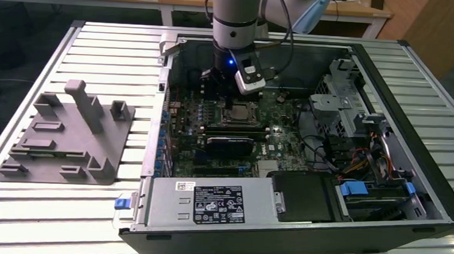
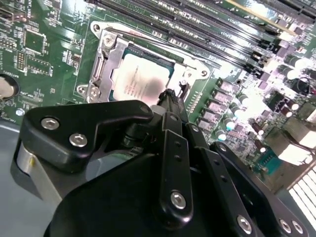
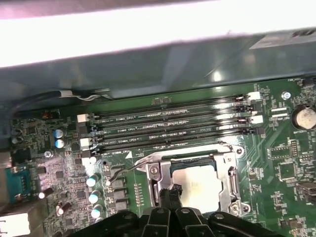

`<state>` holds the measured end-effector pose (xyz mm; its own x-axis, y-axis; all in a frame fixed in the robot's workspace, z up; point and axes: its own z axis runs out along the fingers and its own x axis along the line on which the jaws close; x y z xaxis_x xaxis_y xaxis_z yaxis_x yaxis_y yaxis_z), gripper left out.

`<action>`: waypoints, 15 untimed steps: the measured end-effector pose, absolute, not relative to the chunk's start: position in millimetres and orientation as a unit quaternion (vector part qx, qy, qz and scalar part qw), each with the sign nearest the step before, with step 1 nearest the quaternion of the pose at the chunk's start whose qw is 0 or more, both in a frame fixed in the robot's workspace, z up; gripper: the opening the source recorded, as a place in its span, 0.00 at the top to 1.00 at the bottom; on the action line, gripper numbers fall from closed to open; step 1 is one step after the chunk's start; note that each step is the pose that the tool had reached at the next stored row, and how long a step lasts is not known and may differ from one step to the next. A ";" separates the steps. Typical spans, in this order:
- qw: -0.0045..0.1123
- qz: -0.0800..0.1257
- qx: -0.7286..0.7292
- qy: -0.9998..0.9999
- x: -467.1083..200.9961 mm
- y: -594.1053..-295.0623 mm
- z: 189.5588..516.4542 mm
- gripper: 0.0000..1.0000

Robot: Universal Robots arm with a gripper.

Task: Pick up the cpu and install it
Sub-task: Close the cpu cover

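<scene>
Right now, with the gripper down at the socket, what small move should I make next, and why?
Probably a short sideways move over the cpu, at about the same height. The cpu already lies flat inside the socket frame, and the gripper sits right at its edge, so a small sideways motion there would bring the fingers over the chip.

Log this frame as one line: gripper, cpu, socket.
gripper: low over socket, at cpu edge, contact unclear | cpu: lying flat in socket | scene: open PC case
</scene>
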<state>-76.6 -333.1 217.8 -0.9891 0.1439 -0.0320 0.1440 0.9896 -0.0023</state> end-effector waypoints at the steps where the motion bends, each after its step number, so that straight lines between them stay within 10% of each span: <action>1: 0.016 -0.002 0.072 0.997 -76.6 -333.0 218.7 0.89; 15: 0.016 -0.003 0.072 0.997 -51.3 -332.4 218.8 0.89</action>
